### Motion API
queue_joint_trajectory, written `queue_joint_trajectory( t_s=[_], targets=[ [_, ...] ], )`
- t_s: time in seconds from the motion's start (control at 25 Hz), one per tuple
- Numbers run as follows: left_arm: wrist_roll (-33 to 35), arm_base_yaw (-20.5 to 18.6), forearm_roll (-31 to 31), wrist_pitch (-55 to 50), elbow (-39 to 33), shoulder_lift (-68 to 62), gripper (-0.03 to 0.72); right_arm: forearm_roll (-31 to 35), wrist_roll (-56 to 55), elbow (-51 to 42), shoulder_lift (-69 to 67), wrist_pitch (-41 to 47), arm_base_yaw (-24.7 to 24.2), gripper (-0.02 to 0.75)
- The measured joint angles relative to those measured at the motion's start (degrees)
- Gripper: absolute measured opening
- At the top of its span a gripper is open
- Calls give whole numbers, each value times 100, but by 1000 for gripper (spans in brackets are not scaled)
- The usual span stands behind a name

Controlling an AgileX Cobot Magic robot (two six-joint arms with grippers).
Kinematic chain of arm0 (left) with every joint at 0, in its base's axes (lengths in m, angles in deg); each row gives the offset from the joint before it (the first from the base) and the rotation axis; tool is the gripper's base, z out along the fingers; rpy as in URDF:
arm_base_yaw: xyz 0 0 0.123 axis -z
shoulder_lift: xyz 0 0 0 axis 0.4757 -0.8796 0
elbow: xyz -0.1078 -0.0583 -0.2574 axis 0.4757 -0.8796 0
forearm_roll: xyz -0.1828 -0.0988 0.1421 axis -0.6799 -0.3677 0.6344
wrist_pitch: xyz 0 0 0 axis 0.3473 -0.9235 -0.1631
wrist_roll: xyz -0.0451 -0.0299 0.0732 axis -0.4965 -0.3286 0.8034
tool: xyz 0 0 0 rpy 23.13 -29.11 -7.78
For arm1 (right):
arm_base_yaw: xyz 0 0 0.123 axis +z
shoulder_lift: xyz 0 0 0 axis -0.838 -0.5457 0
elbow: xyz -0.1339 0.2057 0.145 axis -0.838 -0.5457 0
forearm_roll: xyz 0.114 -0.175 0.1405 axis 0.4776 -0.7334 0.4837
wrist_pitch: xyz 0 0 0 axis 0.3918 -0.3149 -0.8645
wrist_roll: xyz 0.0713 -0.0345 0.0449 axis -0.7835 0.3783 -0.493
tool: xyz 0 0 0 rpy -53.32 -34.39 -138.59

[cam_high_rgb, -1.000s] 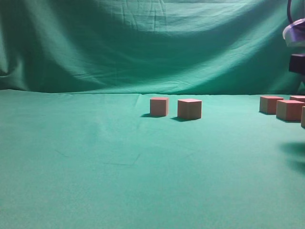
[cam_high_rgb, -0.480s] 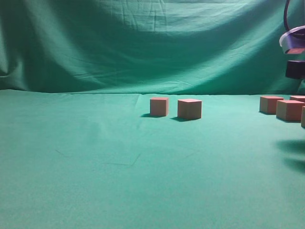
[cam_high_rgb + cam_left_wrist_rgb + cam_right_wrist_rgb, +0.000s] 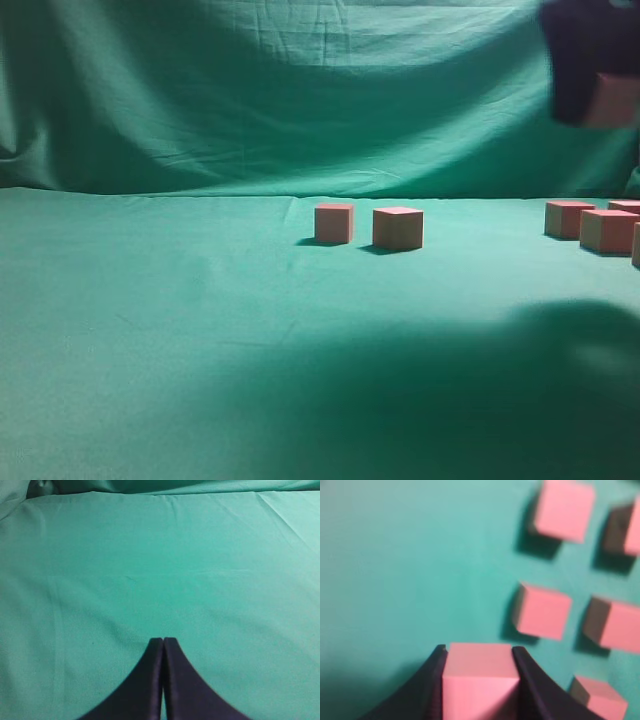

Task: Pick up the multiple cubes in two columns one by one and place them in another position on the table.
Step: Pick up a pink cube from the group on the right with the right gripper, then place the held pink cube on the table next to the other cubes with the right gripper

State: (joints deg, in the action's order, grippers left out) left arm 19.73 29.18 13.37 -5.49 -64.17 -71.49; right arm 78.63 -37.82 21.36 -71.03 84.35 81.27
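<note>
My right gripper (image 3: 478,652) is shut on a pink cube (image 3: 479,680), held high above the green table (image 3: 200,330). In the exterior view it is a dark blur at the top right (image 3: 590,70) with the held cube (image 3: 612,100) showing. Below it in the right wrist view lie several more cubes in two columns, such as one (image 3: 542,611) and another (image 3: 564,509). Two cubes (image 3: 334,222) (image 3: 398,227) stand mid-table, and others (image 3: 568,218) (image 3: 607,230) sit at the right edge. My left gripper (image 3: 163,640) is shut and empty over bare cloth.
A draped green backdrop (image 3: 300,90) rises behind the table. A broad dark shadow (image 3: 480,390) of the right arm covers the front right of the cloth.
The right gripper has closed on a cube and lifted it; the arm has swung up and left into the top right of the exterior view. Its shadow has spread over the table.
</note>
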Motion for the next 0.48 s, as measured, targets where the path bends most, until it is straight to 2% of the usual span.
queue_joint_trajectory(
  t_s=[0.24,0.48],
  targets=[
    [0,0,0,0,0,0,0,0,-11,1698,-275,600,822,268],
    [0,0,0,0,0,0,0,0,-2,3781,-1639,1333,1448,268]
  ],
)
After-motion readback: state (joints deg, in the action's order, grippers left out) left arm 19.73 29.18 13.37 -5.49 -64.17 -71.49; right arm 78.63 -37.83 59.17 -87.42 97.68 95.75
